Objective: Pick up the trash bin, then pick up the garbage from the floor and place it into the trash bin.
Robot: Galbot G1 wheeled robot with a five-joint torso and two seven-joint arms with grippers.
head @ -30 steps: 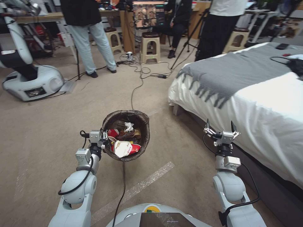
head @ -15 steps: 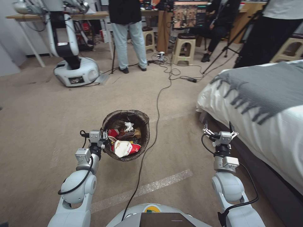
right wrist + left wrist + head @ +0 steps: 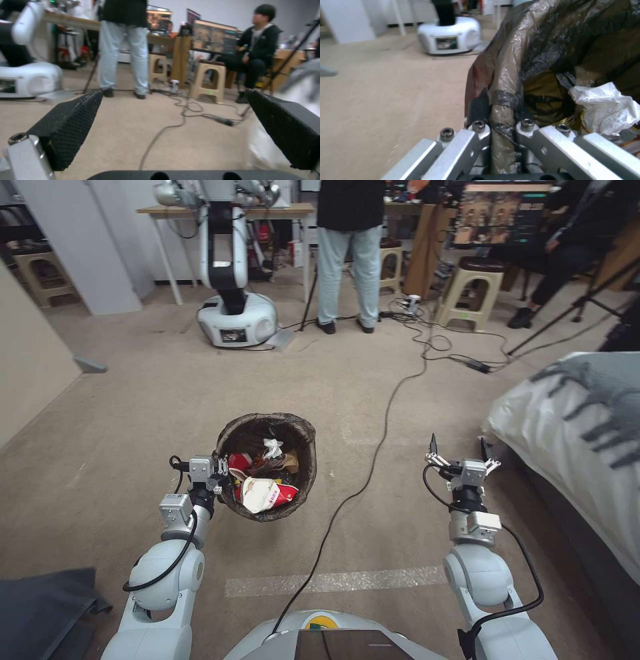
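Observation:
The trash bin (image 3: 293, 437), lined with a dark brown bag, hangs above the carpet in front of me. My left gripper (image 3: 222, 471) is shut on its near-left rim. The left wrist view shows the bag-covered rim (image 3: 501, 125) pinched between the metal fingers (image 3: 476, 140). Garbage lies inside the bin: a red-and-white packet (image 3: 267, 493), crumpled white paper (image 3: 271, 448) and dark wrappers. My right gripper (image 3: 457, 447) is held out to the right at about the same height, open and empty. Its two black pads (image 3: 71, 120) stand wide apart.
A black cable (image 3: 373, 460) runs across the carpet between my arms. A bed (image 3: 573, 427) with a grey blanket stands at the right. Another white robot (image 3: 233, 300), stools, a tripod and people are at the back. A dark grey cloth (image 3: 40, 607) lies at lower left.
The whole view has swung to the left: the bed has slid towards the right edge and the other robot towards the middle. Both arms and the bin keep their places in the picture.

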